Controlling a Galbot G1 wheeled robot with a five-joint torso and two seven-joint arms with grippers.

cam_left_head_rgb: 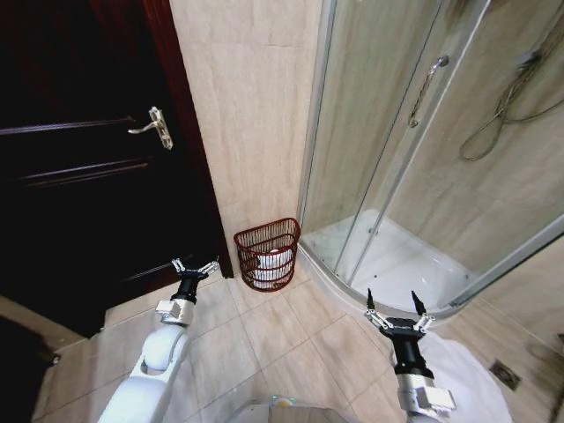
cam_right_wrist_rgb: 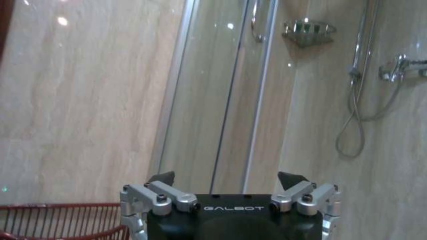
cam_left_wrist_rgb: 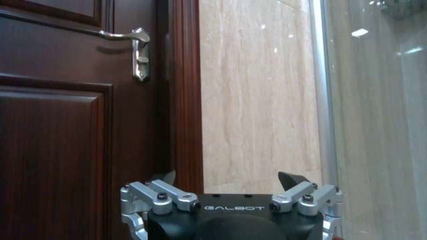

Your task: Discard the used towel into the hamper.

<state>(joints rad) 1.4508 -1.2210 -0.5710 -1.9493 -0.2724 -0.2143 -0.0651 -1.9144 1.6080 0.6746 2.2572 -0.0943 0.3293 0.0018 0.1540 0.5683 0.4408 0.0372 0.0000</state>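
Against the tiled wall, between the dark door [cam_left_head_rgb: 88, 167] and the shower enclosure [cam_left_head_rgb: 414, 176], the hamper [cam_left_head_rgb: 267, 254] stands on the floor with something white inside. The left gripper [cam_left_head_rgb: 195, 268] hovers near the door's foot, fingers spread, empty; the right gripper [cam_left_head_rgb: 393, 310] hangs before the shower tray, its 2 fingers apart, empty.

In the left wrist view, the left gripper [cam_left_wrist_rgb: 233, 179] gapes toward the door handle [cam_left_wrist_rgb: 133, 50].

In the right wrist view, the right gripper [cam_right_wrist_rgb: 227, 179] is spread; the hamper's rim [cam_right_wrist_rgb: 60, 206] sits beside it.
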